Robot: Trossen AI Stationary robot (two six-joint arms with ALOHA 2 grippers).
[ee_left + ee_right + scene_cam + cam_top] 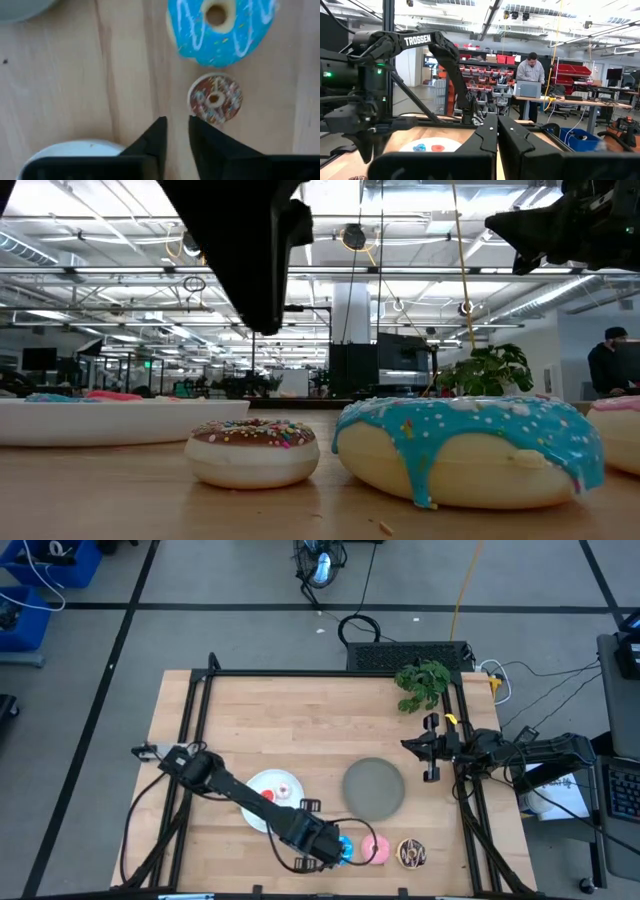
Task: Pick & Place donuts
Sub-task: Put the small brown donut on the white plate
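Note:
My left gripper (pixel 176 131) hovers over the table's near edge with its fingers slightly apart, pointing down and touching nothing. Just beyond its tips lies the tiny brown sprinkled donut (pixel 215 98) (pixel 253 452), flat on the wood. Past that sits the blue sprinkled donut (pixel 220 27) (pixel 345 849). Toward the table's right, the pink donut (pixel 375 850) and the dark brown drizzled donut (pixel 412 854) lie in the same row. The white plate (pixel 258 812) holds tiny red and white-pink pieces (pixel 276 792). My right gripper (pixel 431 747) waits, shut, at the table's right edge.
The grey round plate (pixel 374 787) lies right of the white plate. A green plant (pixel 423 683) stands at the far right corner. The black frame rails (pixel 300 673) run along the far and side edges. A person (pixel 530 75) works at a desk in the room beyond.

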